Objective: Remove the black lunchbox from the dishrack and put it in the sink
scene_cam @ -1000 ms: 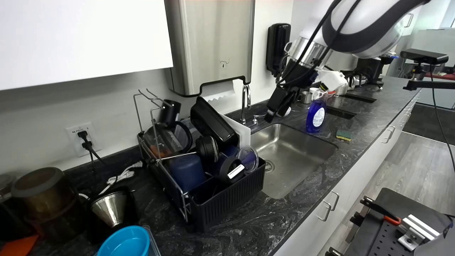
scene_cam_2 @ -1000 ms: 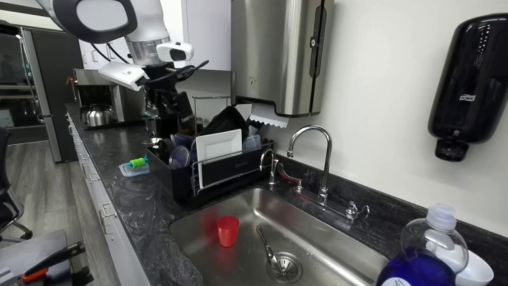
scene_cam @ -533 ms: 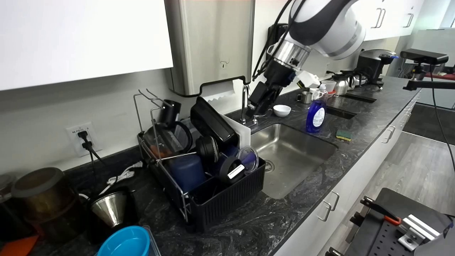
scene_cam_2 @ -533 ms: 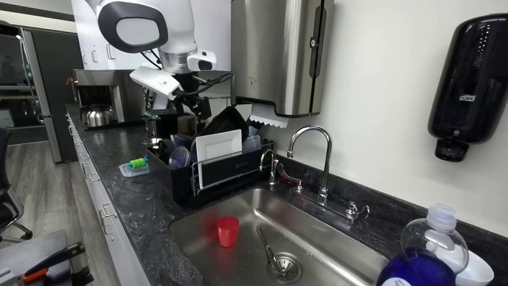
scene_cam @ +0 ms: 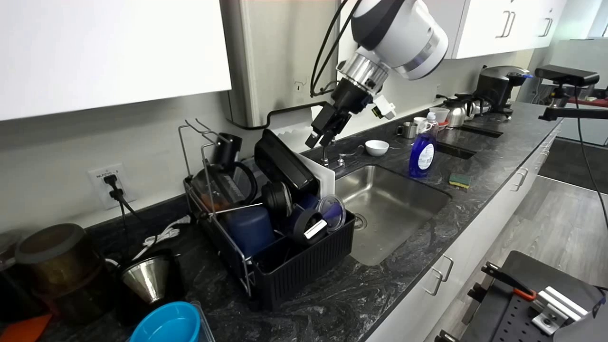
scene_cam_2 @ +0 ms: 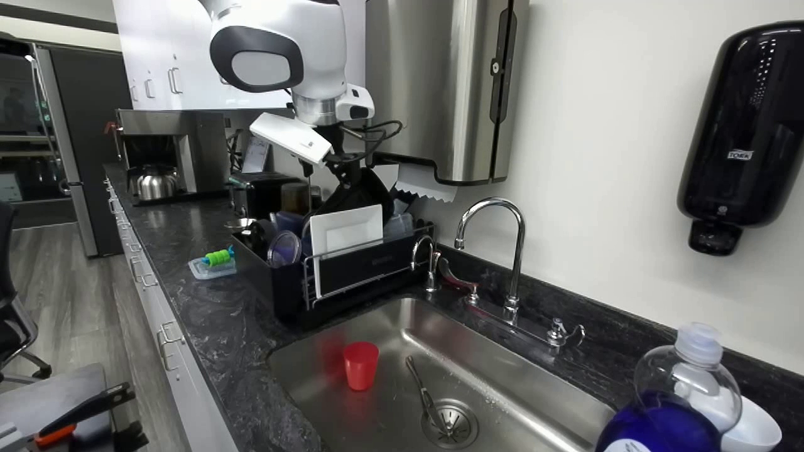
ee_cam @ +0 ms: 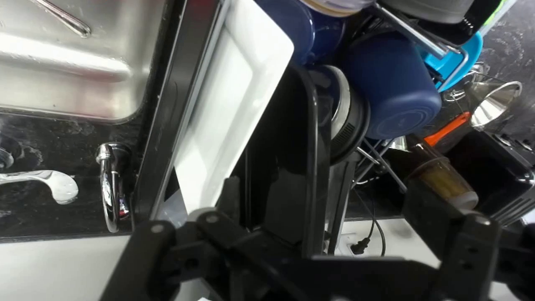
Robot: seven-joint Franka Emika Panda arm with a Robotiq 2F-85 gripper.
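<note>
Tool [ee_cam: 321, 189] hovers above the dishrack [scene_cam_2: 377, 261], jaws apart, edge of the black lunchbox [ee_cam: 288, 163] showing in the gap.

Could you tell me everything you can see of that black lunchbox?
The black lunchbox is a glossy rectangular tub, plastic by its look, with rounded corners, a rim and no lid showing. It leans steeply in the dishrack, between the white plate and a round black object. Its lower part is hidden, so I can't tell what it rests on. The open gripper hangs above, not touching it.
</note>
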